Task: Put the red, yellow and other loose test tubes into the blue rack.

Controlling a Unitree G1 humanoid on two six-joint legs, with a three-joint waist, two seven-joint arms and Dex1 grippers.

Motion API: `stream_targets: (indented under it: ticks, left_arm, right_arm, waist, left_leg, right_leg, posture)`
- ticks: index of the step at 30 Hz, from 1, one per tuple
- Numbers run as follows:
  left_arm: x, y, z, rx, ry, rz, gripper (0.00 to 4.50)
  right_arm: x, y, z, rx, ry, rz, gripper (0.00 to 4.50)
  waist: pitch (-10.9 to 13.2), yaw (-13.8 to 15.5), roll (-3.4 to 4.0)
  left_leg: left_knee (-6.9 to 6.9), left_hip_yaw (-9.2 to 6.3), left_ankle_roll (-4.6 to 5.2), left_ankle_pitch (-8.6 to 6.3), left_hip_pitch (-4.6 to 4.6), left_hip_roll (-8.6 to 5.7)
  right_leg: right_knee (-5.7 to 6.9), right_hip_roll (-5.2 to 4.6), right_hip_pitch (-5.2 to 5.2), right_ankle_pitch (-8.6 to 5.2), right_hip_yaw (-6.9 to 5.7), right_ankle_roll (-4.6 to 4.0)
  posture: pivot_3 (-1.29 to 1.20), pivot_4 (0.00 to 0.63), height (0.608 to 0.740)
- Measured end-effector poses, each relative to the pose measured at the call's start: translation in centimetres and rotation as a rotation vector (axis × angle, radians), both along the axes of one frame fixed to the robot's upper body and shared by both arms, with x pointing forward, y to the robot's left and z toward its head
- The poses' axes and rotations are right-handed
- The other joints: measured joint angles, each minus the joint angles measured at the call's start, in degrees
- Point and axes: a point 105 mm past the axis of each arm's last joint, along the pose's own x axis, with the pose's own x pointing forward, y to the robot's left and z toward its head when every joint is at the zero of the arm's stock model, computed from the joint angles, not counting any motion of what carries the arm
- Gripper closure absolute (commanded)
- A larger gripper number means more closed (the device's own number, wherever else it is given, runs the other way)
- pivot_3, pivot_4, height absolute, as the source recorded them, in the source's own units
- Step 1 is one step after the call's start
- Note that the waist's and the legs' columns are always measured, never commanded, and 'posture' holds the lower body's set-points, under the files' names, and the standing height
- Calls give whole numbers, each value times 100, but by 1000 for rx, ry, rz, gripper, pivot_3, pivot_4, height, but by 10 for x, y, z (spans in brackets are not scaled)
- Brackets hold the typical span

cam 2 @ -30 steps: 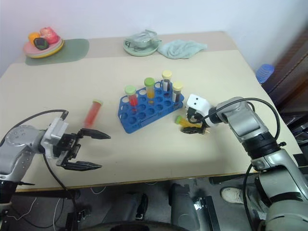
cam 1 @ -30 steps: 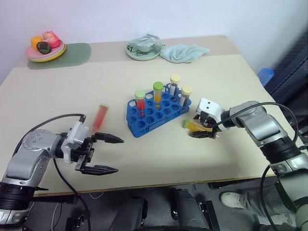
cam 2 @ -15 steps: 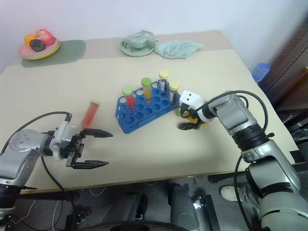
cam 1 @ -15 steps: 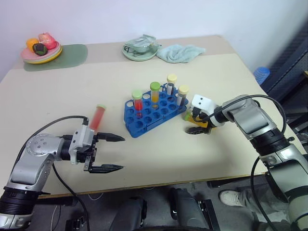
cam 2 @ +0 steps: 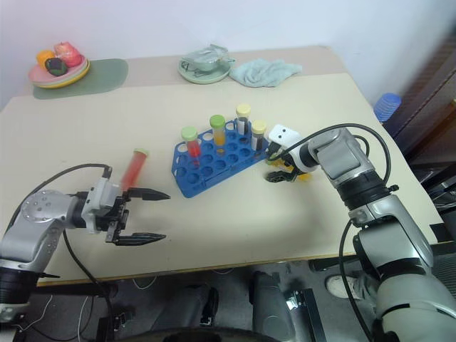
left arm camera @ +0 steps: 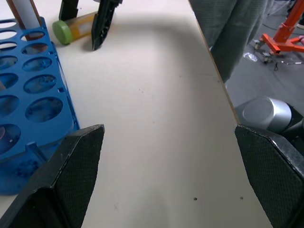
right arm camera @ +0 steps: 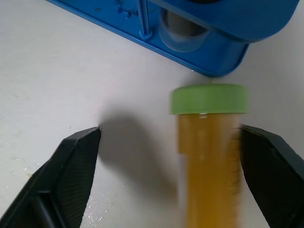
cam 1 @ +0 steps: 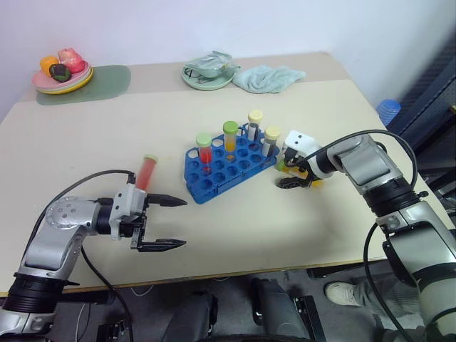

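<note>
My right tool (right arm camera: 166, 180) is down at the worktop (cam 1: 299, 107) just off the right end of the blue rack (cam 1: 231, 167), its two black fingers spread and straddling the yellow test tube (right arm camera: 209, 156). That tube lies flat on the worktop with its green cap toward the rack's corner; it sits close against one finger (right arm camera: 273, 175), with a wider gap to the other, and I cannot tell whether that finger touches it, so nothing is clamped yet. My left tool (cam 1: 162, 223) hovers released over the near left part of the worktop, fingers wide apart and pointing toward the rack, holding nothing. The red test tube (cam 1: 146, 173) lies on the worktop just beyond that tool, to the left of the rack, apart from both fingers. The rack carries four capped tubes upright: one red-filled, one orange-filled, and two pale ones with yellowish caps at the right end.
</note>
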Motion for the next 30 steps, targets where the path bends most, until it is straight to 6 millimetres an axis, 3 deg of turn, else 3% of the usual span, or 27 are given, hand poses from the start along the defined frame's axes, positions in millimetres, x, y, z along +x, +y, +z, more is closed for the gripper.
stream_targets:
  ticks: [5,12,17,20,24,26,30]
  left_arm:
    - [1,-1,0,0,-13,-4,0]
    - [3,-1,-1,-9,-14,5,0]
    - [7,-1,-4,-50,-6,47,0]
    - [10,0,-5,-85,-5,92,0]
    - [13,-3,-6,-121,-6,129,0]
    - [14,-6,-7,-146,-6,147,0]
    - [19,-7,-5,-156,-7,174,0]
  right_arm:
    - [2,-2,1,-19,-13,-11,3684]
    - [0,-4,2,-33,-23,-4,3706]
    - [-30,-2,0,3,-27,98,3706]
    - [-56,28,14,171,-51,223,3706]
    - [-76,77,63,469,-239,361,3706]
    - [-82,99,83,645,-338,378,3706]
    - [-80,129,103,912,-446,326,3706]
  waist:
    - [0,-3,0]
    - [0,10,1]
    - [1,27,1]
    - [4,-16,5]
    - [3,-16,4]
    - [1,1,1]
    - [1,-2,1]
  left_leg:
    - [0,0,0,0,0,0]
    - [0,-1,0,0,-1,0]
    - [-2,-5,5,-3,-16,0]
    - [-3,1,6,-3,-11,1]
    - [-4,-4,28,-16,6,6]
    - [-2,-7,27,-15,7,6]
    - [-2,-5,-9,5,2,3]
  right_leg:
    - [0,0,0,0,0,0]
    - [0,0,0,0,0,0]
    - [-9,-1,-9,0,-5,1]
    - [-4,0,-11,0,-1,1]
    - [8,3,0,3,-2,-2]
    - [9,4,3,4,-4,-4]
    - [10,4,-5,4,-3,-4]
  posture:
    - [0,150,740]
    - [0,150,740]
    - [0,150,740]
    - [0,150,740]
    - [0,150,740]
    - [0,150,740]
    - [0,150,740]
